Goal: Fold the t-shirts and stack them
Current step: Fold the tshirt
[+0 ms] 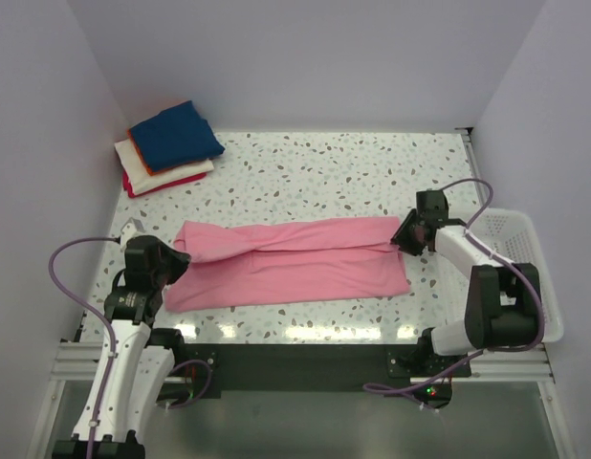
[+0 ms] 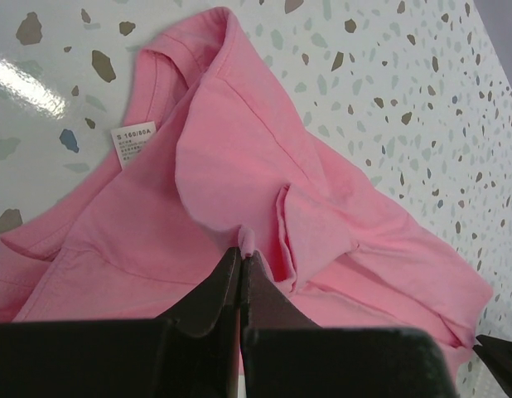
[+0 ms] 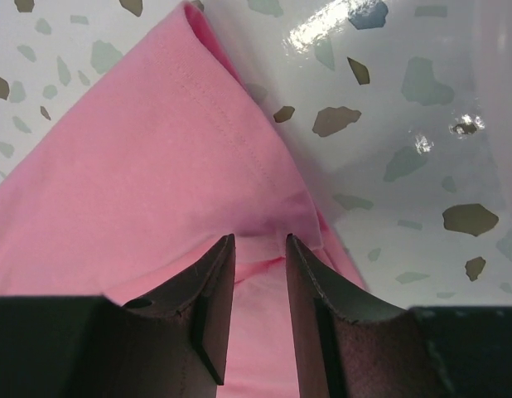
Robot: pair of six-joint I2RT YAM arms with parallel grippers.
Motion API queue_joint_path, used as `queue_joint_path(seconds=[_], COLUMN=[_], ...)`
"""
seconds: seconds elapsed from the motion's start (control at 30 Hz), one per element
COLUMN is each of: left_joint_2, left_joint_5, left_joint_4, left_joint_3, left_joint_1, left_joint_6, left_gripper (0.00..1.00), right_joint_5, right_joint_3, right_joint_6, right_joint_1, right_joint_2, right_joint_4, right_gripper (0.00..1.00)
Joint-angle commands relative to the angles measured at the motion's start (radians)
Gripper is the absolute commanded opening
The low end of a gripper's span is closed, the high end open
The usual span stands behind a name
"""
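Folding pink shirt [image 1: 295,263] lengthwise.
My left end effector [image 2: 242,249] pinches cloth; I'd clamp the spread right end effector [image 3: 260,245] before lifting.

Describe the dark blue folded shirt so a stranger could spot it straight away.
At the far left corner of the speckled terrazzo table sits a pile of folded shirts. The navy blue folded shirt is the top one, lying above the orange, white and red layers.
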Motion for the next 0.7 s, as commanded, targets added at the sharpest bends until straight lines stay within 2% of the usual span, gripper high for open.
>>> queue_joint_path(seconds=[0.0, 0.23, 0.4, 0.5, 0.53, 0.67], left_joint_2=[-0.002, 0.004, 0.002, -0.01, -0.013, -0.021], left_joint_5=[-0.008, -0.007, -0.011, -0.016, -0.019, -0.03], left_joint_4=[0.009, 0.009, 0.0, -0.011, -0.016, -0.037], left_joint_3=[0.021, 0.019, 0.024, 0.027, 0.033, 0.056], left_joint_1=[0.007, 0.007, 0.007, 0.007, 0.007, 0.007], left_joint_6=[-0.003, 0.005, 0.002, -0.003, -0.007, -0.006], left_gripper=[0.0, 0.0, 0.0, 0.0, 0.0, 0.0], right_joint_5=[0.01, 0.004, -0.007, -0.006, -0.007, -0.006], right_joint_3=[-0.006, -0.023, -0.018, -0.012, -0.012, -0.009], right_joint_6=[0.027, 0.029, 0.021, 0.015, 0.013, 0.012], right_joint_1=[0.001, -0.001, -0.001, -0.001, 0.001, 0.001], right_joint_2=[0.024, 0.05, 0.052, 0.052, 0.052, 0.041], right_joint_4=[0.038, 0.058, 0.059, 0.056, 0.055, 0.045], right_gripper=[0.35, 0.35, 0.31, 0.23, 0.17, 0.02])
